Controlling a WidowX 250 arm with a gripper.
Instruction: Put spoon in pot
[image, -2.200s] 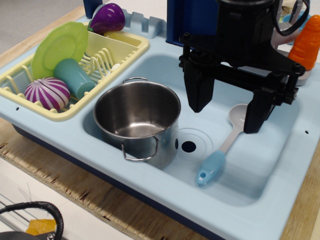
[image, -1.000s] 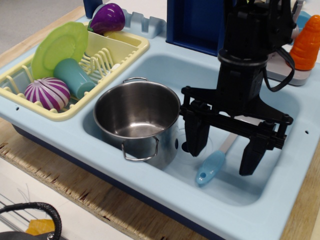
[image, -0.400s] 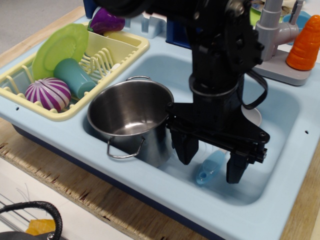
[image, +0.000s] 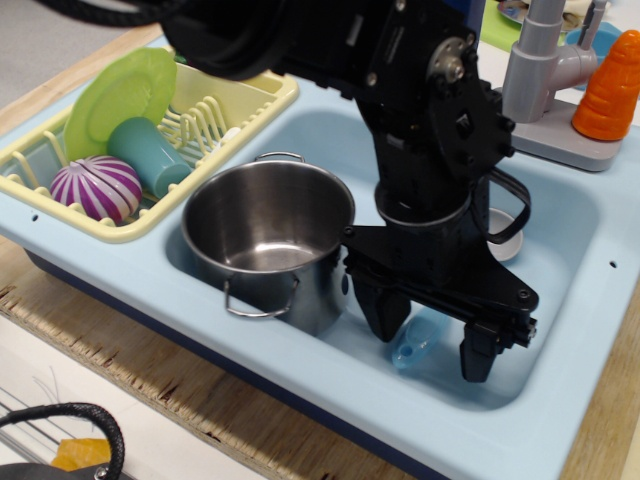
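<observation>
No text, label, brand, number or sign can be read anywhere in this view.

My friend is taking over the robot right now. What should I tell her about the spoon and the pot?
Pincer: open, low in the sink, one finger on each side of the spoon's handle, not closed on it yet.
Spoon: lying on the sink floor right of the pot; blue handle end shows between the fingers, bowl peeks out behind the arm.
Pot: upright in the sink's left part, nothing in it.
Done: pincer is lined up over the handle.
Left: close on the handle, lift, carry left over the pot, drop the spoon in.
</observation>
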